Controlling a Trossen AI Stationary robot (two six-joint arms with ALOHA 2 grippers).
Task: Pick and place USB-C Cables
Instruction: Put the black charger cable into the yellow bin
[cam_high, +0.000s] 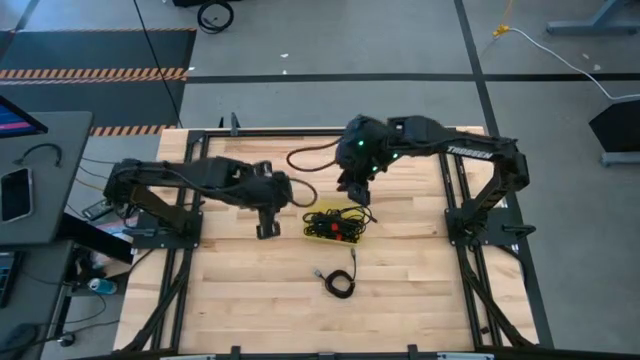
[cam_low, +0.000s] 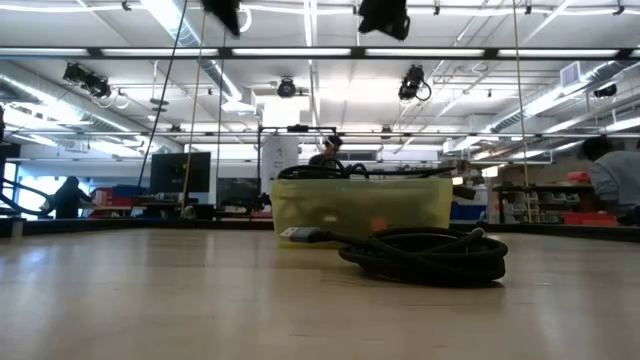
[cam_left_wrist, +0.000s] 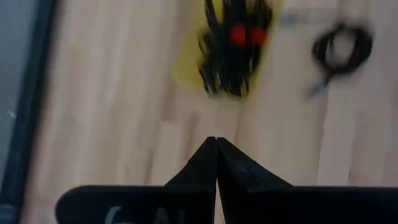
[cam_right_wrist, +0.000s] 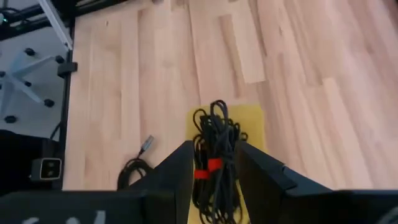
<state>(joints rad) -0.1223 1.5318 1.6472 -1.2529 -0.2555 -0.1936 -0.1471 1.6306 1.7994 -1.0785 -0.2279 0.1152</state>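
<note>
A yellow tray (cam_high: 318, 234) sits mid-table with several black USB-C cable bundles (cam_high: 338, 222) lying in it, some with red ties. One more coiled cable (cam_high: 340, 283) lies on the bare wood nearer the near edge; the low view shows this coil (cam_low: 425, 255) in front of the tray (cam_low: 360, 205). My right gripper (cam_right_wrist: 214, 149) hangs open, high over the tray's far side. A red-tied bundle (cam_right_wrist: 214, 165) in the tray shows through the gap between its fingers. My left gripper (cam_left_wrist: 216, 142) is shut, raised over the wood left of the tray.
Bare wood lies left and right of the tray and along the near edge. Black frame rails (cam_high: 455, 215) border the table. A grey desk with a phone (cam_high: 15, 193) stands off the left side. People and shelves show in the room beyond the far edge.
</note>
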